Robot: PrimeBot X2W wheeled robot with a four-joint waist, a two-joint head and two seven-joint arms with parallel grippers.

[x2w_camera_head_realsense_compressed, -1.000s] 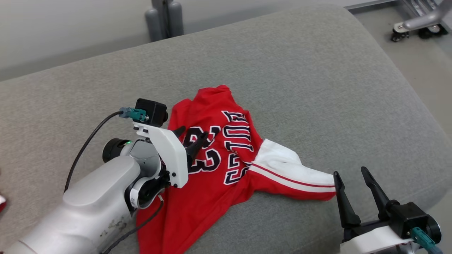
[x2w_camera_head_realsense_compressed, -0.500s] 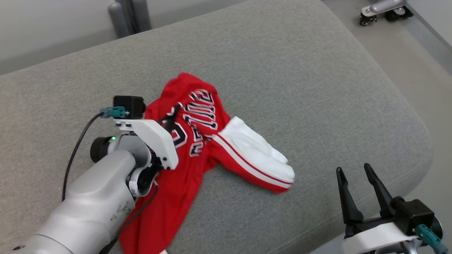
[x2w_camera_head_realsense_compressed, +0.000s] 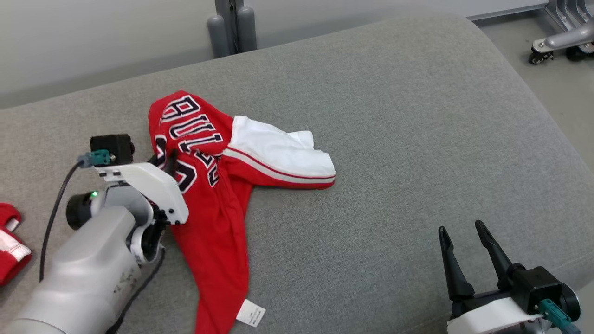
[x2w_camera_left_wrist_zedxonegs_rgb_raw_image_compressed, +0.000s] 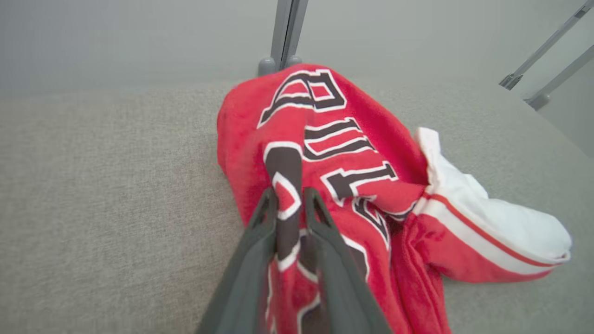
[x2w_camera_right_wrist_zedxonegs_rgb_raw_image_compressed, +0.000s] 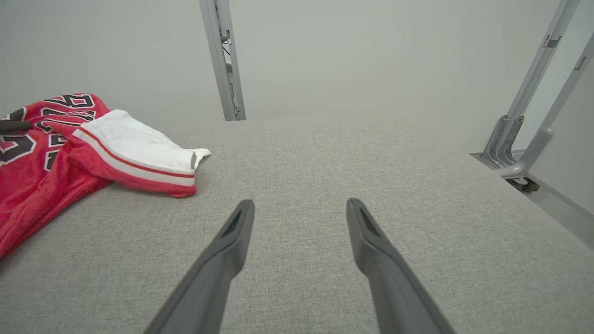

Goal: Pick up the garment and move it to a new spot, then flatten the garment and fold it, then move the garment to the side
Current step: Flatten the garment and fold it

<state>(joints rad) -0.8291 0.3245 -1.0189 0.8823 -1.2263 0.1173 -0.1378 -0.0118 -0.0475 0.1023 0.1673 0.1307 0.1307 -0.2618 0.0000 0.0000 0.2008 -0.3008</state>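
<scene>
Grey cushion (x2w_camera_head_realsense_compressed: 394, 139) takes up pretty much everything in front of your robot, with a pale wall (x2w_camera_head_realsense_compressed: 93, 37) behind it. A grey post (x2w_camera_head_realsense_compressed: 232, 23) stands past the far edge and a wheeled frame (x2w_camera_head_realsense_compressed: 557, 41) sits on the floor at the far right. Your red jersey (x2w_camera_head_realsense_compressed: 209, 222) is on the left half of that cushion, all bunched up with the navy-and-white lettering facing up. Its lower end trails toward the near edge, where a little white label (x2w_camera_head_realsense_compressed: 250, 313) pokes out. Its white sleeve (x2w_camera_head_realsense_compressed: 278, 148) with the red stripe flops out to the right, lying on the cushion. Your left gripper (x2w_camera_left_wrist_zedxonegs_rgb_raw_image_compressed: 290, 199) has its fingers squeezed narrow on a raised fold of the jersey, right at the big number, and the left wrist view shows cloth pinched between them. Your right gripper (x2w_camera_head_realsense_compressed: 458, 226) hangs at the lower right, well apart from the jersey, fingers spread wide and empty over bare cushion. Also, a bit of red-and-white cloth (x2w_camera_head_realsense_compressed: 11, 246) peeks in at the left edge of the head view.
</scene>
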